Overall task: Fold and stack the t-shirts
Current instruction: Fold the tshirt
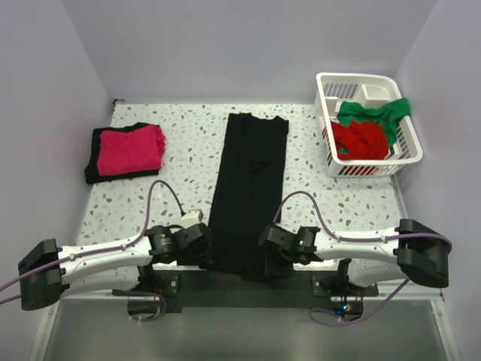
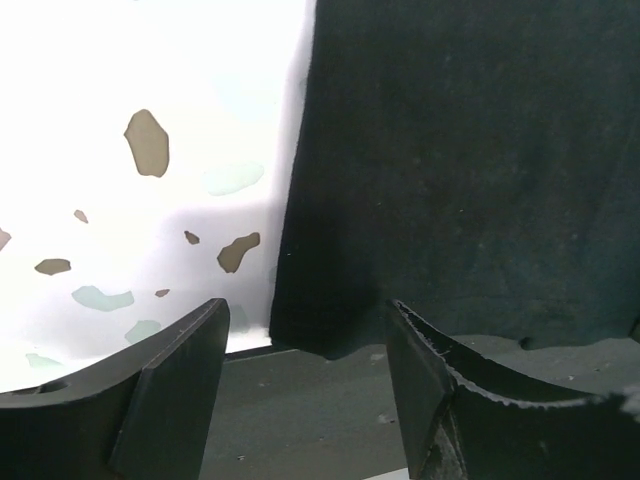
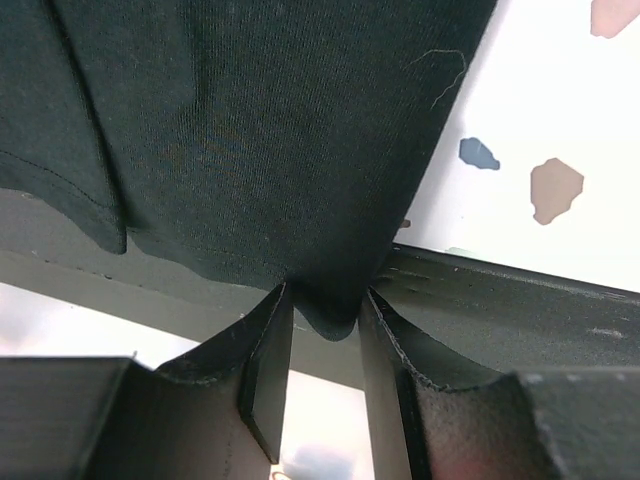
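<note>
A black t-shirt (image 1: pixel 249 188), folded into a long narrow strip, lies down the middle of the table, its near end over the front edge. My left gripper (image 1: pixel 201 248) is open and empty at the strip's near left corner; in the left wrist view the corner (image 2: pixel 310 335) lies just ahead of the gap between the fingers (image 2: pixel 180 380). My right gripper (image 1: pixel 270 252) is at the near right corner, partly open around the hem of the black cloth (image 3: pixel 330 300). A folded magenta-pink t-shirt (image 1: pixel 131 148) rests on a folded black one (image 1: pixel 92 162) at the far left.
A white slatted basket (image 1: pixel 406 154) at the far right holds a red t-shirt (image 1: pixel 359 139) and a green t-shirt (image 1: pixel 376 113). A dark mounting bar (image 1: pixel 225 287) runs along the table's near edge. The speckled tabletop (image 1: pixel 188 150) is walled on three sides.
</note>
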Robot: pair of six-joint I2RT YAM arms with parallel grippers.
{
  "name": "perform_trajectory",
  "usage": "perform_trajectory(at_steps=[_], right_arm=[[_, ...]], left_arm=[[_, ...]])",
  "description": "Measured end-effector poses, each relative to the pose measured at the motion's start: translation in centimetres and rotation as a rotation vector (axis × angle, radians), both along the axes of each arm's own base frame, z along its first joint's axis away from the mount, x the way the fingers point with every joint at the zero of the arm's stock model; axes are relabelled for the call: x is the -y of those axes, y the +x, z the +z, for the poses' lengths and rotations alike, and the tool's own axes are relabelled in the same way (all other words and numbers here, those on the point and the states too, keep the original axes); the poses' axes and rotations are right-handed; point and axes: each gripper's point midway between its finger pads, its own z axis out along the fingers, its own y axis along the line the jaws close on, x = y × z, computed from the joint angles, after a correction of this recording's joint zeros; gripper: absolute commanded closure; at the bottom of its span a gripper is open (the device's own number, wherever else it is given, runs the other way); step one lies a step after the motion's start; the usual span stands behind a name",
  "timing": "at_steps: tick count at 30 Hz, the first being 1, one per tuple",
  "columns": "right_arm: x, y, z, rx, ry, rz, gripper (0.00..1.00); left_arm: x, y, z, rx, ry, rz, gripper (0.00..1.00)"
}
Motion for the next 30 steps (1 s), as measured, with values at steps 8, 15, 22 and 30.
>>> perform_trajectory(at_steps=[8,15,22,30], right_arm=[[0.2,0.0,0.0,-0.001,0.001,-0.012,0.66],[0.9,-0.3,0.0,-0.005,0.001,-0.031,0.67],[0.9,-0.3,-0.1,-0.007,0.003,-0.035,0.75],[1.0,-0.4,-0.2,-0.012,0.003,-0.032,1.0]], left_arm=[[0.2,-0.4,-0.4,-0.019,-0.016,-0.007,0.45],[0.6,-0.3,-0.6,-0.022,-0.021,-0.01,0.55],[1.2,-0.3,-0.8,-0.027,-0.031,-0.017,0.7],[1.7,-0.4,-1.0,-0.039,-0.035,-0.04,1.0]])
